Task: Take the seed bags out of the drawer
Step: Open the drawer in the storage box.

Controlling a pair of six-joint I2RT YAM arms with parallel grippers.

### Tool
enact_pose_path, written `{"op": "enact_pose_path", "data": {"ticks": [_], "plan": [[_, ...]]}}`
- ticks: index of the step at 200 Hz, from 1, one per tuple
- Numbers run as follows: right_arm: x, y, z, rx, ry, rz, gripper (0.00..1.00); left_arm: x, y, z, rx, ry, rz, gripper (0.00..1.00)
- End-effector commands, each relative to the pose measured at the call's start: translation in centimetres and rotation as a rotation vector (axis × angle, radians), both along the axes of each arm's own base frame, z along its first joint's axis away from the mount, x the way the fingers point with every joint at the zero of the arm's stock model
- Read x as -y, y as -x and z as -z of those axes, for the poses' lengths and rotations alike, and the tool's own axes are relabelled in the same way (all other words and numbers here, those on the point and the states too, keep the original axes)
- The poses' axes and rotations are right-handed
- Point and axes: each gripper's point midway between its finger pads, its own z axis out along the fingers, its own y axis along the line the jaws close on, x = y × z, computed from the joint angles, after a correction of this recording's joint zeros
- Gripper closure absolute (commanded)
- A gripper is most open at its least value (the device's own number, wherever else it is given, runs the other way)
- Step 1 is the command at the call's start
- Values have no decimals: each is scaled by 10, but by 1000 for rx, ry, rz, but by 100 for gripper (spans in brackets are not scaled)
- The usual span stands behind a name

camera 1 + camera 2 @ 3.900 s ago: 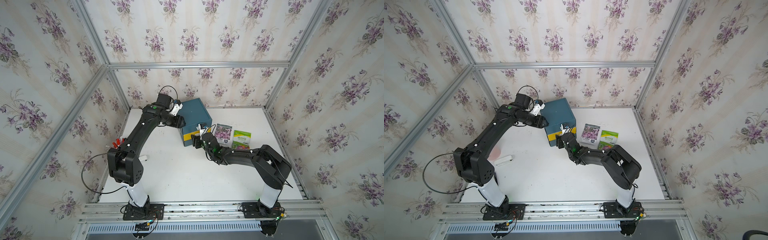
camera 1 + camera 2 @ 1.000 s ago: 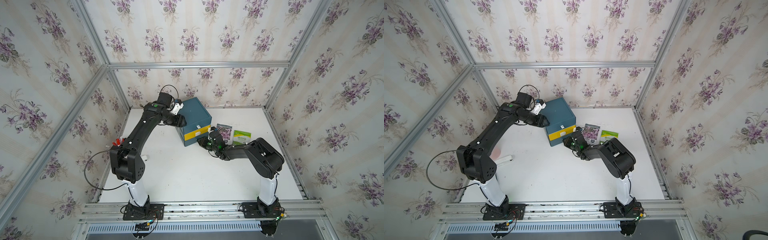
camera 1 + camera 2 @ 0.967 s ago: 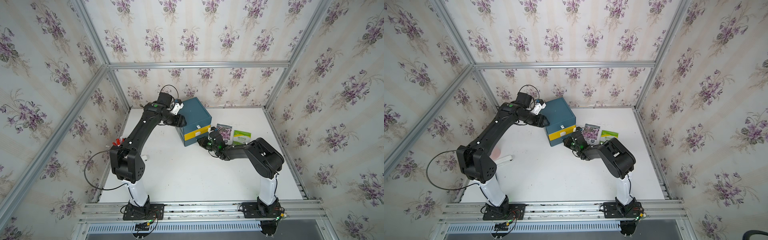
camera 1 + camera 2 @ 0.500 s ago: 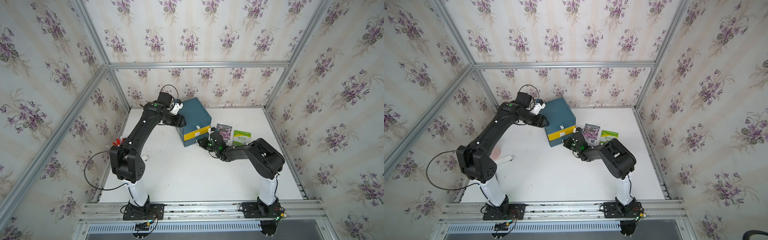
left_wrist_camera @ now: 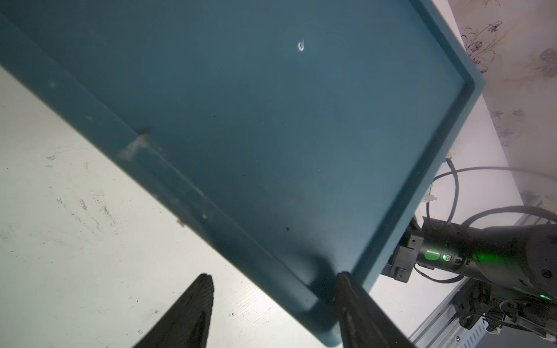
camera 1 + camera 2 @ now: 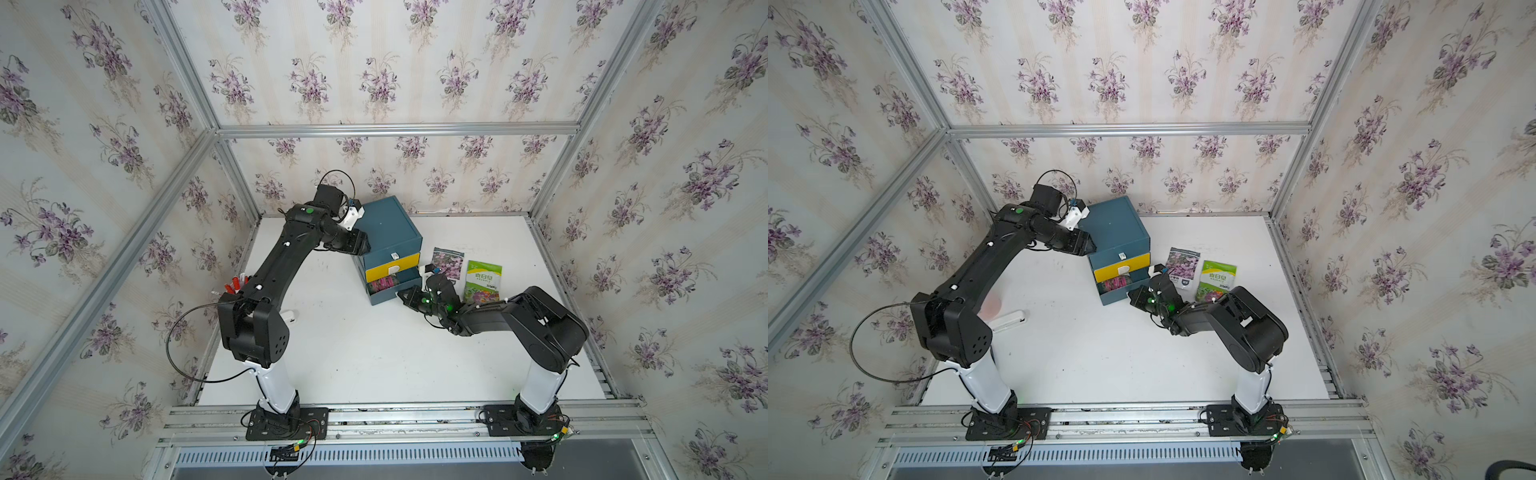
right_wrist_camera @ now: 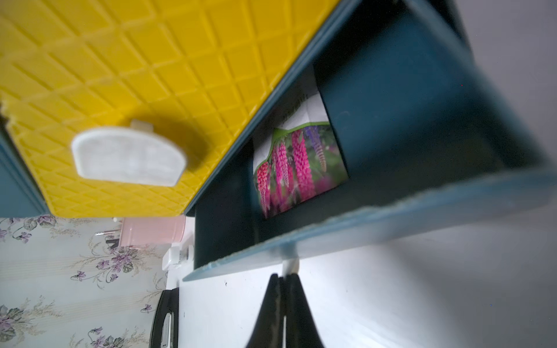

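Wallpaper (image 6: 395,62) with purple flowers covers every wall, and a metal frame (image 6: 395,129) runs along the corners. The white counter (image 6: 374,353) shows small dark marks near the cabinet. At its left edge a pink cup (image 7: 150,230) stands by the wall, and a white object (image 6: 1011,320) lies just beside it.

The left tool (image 5: 274,274) is at the left side of the blue cabinet (image 6: 388,226). Its fingers are spread, and one of them touches the cabinet's lower corner.

Under the shut yellow drawer (image 6: 395,264) the bottom drawer (image 6: 388,293) is pulled out. One bag (image 7: 298,168), with pink flower spikes, lies flat inside it.

The right tool (image 7: 283,280) is low over the counter at the drawer's front, with its fingers pressed together. Their tips meet the drawer's white handle (image 7: 291,265), but I cannot tell if they pinch it.

To the right, the grey bag (image 6: 448,262) and the green bag (image 6: 482,284) lie flat on the counter, side by side.
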Motion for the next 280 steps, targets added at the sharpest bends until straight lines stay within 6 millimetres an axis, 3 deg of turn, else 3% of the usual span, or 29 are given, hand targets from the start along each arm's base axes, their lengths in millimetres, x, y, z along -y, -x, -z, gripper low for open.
{"op": "enact_pose_path", "data": {"ticks": [1,179,280], "plan": [[-7,15,-3,2,-4,-67,100,-16,18,19,-90,-89,-21,33],[17,95,6,-73,122,-142,100,-10,24,24,-98,-86,-1,33],[25,118,8,-88,162,-143,100,-8,28,25,-104,-88,19,33]]}}
